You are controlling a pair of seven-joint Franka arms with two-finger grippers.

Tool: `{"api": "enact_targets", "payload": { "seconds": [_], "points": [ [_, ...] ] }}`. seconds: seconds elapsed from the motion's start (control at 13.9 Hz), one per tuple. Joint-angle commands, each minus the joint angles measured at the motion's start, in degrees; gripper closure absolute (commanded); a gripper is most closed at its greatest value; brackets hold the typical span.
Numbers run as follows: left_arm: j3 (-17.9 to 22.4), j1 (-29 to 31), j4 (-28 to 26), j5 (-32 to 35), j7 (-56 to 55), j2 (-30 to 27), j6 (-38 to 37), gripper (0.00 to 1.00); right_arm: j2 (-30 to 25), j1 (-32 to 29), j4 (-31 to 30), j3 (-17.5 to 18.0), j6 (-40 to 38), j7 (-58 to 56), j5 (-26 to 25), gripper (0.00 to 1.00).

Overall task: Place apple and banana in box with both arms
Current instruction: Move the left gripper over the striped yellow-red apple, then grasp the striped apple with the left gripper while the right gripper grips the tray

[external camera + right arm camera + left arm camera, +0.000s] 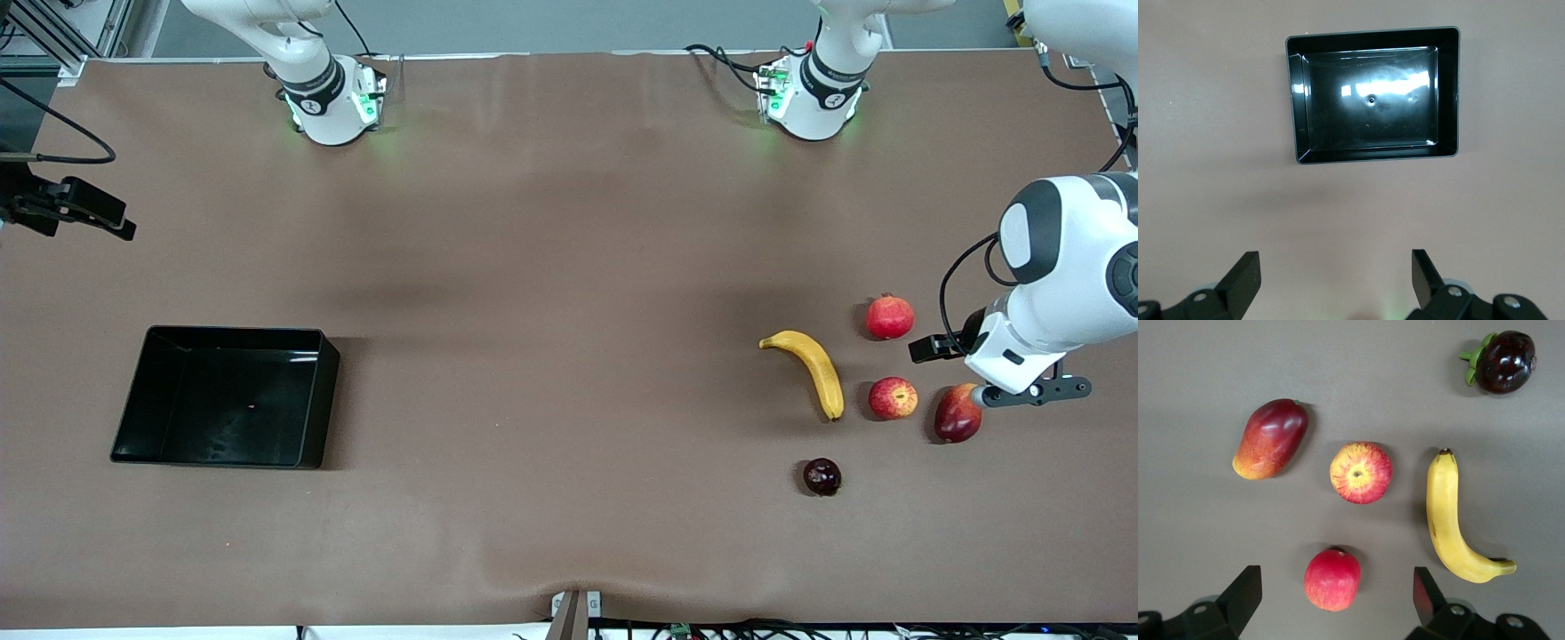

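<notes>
The apple [893,397], red with yellow streaks, lies on the table between the banana [811,366] and a dark red-orange fruit. The left wrist view shows the apple [1361,472] and the banana [1451,520] from above. My left gripper [1031,391] hangs open and empty, high over the fruits at the left arm's end of the table. Its open fingers [1245,593] frame a plain red round fruit. The black box [324,391] sits empty at the right arm's end. My right gripper [1335,254] is open and empty, high over bare table beside the box [1371,100]. It is at the left edge of the front view.
A plain red round fruit [890,317] lies farther from the front camera than the apple. A dark red-orange elongated fruit [957,412] lies beside the apple, under the left hand. A dark purple round fruit [821,476] lies nearer the camera. Brown table stretches between box and fruits.
</notes>
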Motion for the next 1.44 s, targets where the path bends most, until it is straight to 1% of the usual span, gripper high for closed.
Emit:
{"api": "enact_targets", "payload": {
  "seconds": [0.0,0.43,0.65,0.86,0.93,1.15,1.36],
  "points": [
    [-0.38,0.30,-0.56,0.02,-0.33,0.74,1.97,0.00,0.28,-0.98,0.92,0.50,-0.72,-0.11,-0.66,0.00],
    [-0.47,0.39,-0.65,0.02,-0.15,4.34,5.75,0.00,1.60,-0.19,0.83,0.59,-0.72,-0.11,-0.57,0.00],
    [-0.82,1.79,-1.61,0.02,0.81,5.84,8.91,0.00,2.74,0.25,0.83,0.85,-0.81,-0.20,-0.66,0.00],
    [-0.82,1.97,-2.14,-0.07,3.62,7.59,11.99,0.00,3.88,-0.63,0.83,0.76,-0.72,-0.28,-0.84,0.00],
    [-0.82,2.06,-2.14,-0.16,3.71,8.12,12.78,0.00,5.28,-0.72,0.83,0.76,-0.72,-0.20,0.29,0.00],
    [-0.91,1.97,-2.14,-1.65,4.50,10.32,15.68,0.00,7.92,-0.89,0.40,0.59,-0.72,-0.37,-0.48,0.00],
    [-1.00,1.97,-2.14,-1.65,5.12,12.25,18.23,0.00,12.40,-5.01,-0.13,0.59,-0.54,-1.07,-0.57,0.00]
  ]
}}
